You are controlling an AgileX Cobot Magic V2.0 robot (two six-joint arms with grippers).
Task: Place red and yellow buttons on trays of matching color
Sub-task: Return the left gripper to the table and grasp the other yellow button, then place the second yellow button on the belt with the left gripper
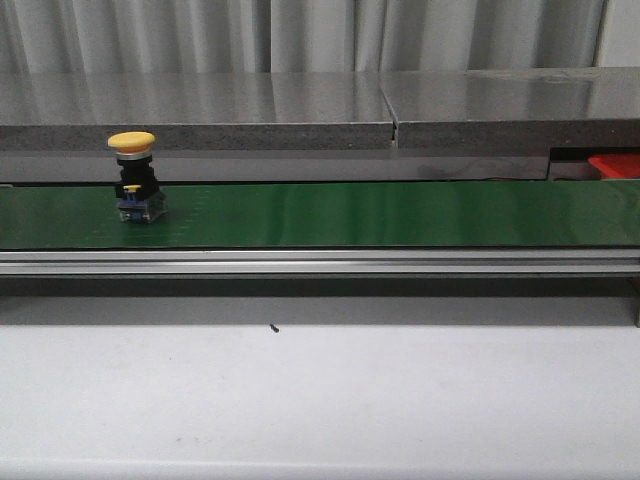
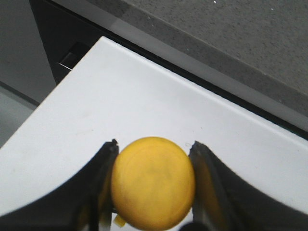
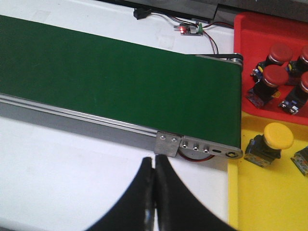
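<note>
A yellow button [image 1: 133,178] stands upright on the green belt [image 1: 350,213] at the left in the front view; neither gripper shows there. In the left wrist view my left gripper [image 2: 155,145] is shut on another yellow button [image 2: 153,185], both fingers pressed against its round cap above the white table [image 2: 120,106]. My right gripper [image 3: 154,161] is shut and empty over the white table, just short of the belt's end bracket [image 3: 166,143]. Beyond it lie the red tray [image 3: 243,48] holding several red buttons [image 3: 274,76] and the yellow tray [image 3: 260,202] holding a yellow button [image 3: 275,139].
The belt's aluminium side rail [image 1: 320,262] runs along its near side. A grey ledge [image 1: 300,105] lies behind the belt. A small circuit board with wires [image 3: 190,29] sits past the belt's far side. A red tray corner [image 1: 615,165] shows at the far right.
</note>
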